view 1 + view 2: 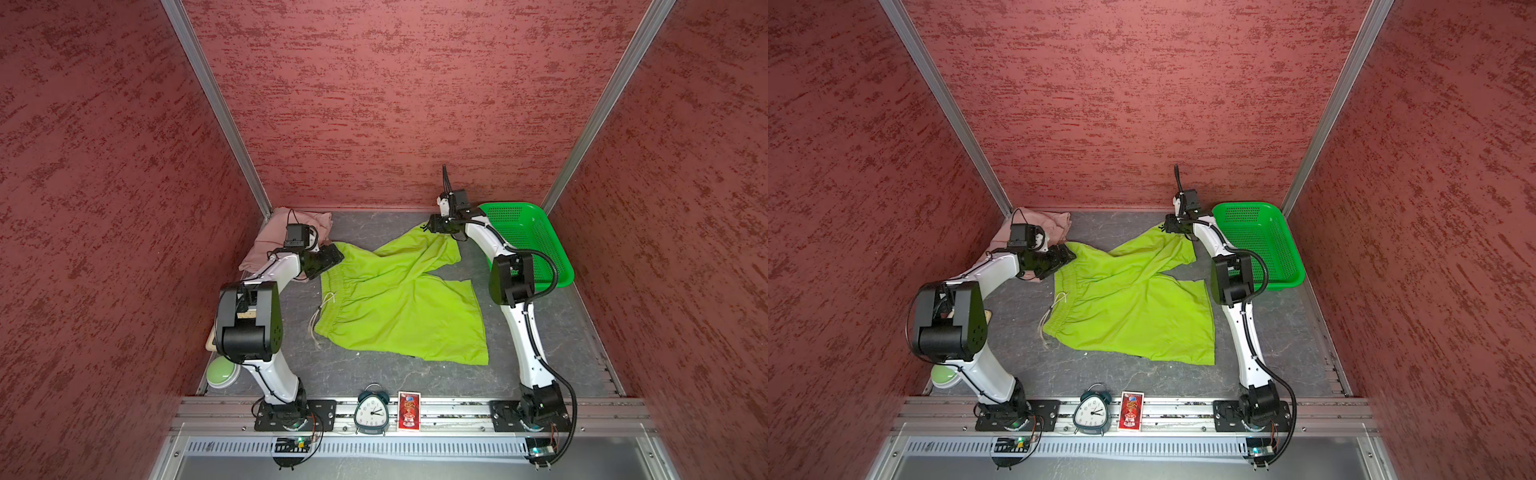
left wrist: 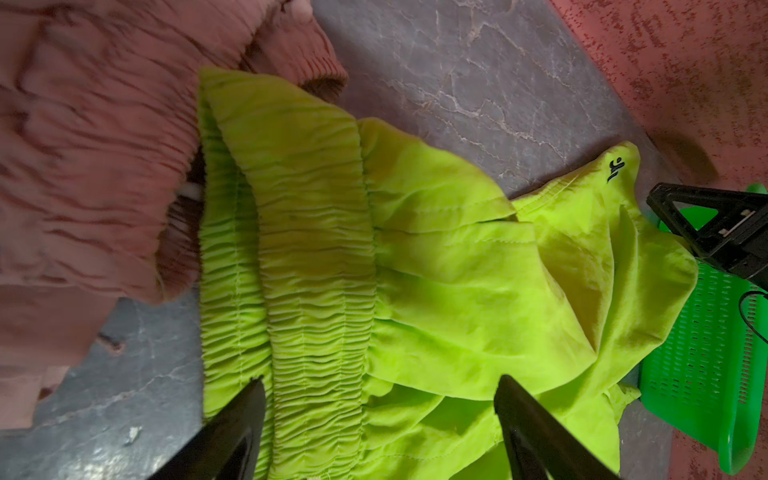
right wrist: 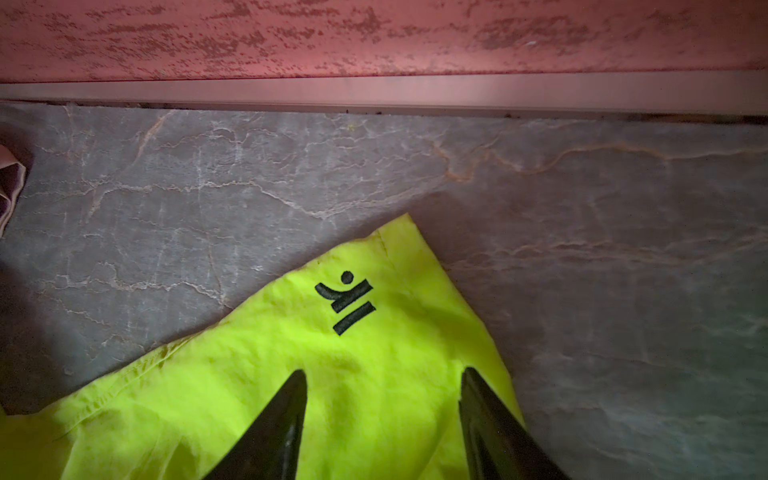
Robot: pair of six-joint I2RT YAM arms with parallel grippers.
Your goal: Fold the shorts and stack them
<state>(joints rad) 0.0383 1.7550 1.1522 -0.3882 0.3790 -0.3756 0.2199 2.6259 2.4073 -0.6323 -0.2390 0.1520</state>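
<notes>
Left gripper point(image 2: 380, 380) with fingers apart over the crinkly waistband point(image 2: 316, 249) of thin lime green shorts point(image 1: 399, 307), right gripper point(image 3: 384, 370) fingers apart over a leg corner point(image 3: 374, 266), dusty pink shorts point(image 1: 266, 245) bunched beside

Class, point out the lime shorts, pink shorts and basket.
lime shorts point(image 1: 395, 307): in a top view, middle of the fabric.
pink shorts point(image 1: 266, 243): in a top view, rumpled left part.
basket point(image 1: 528, 232): in a top view, bare mesh floor.
</notes>
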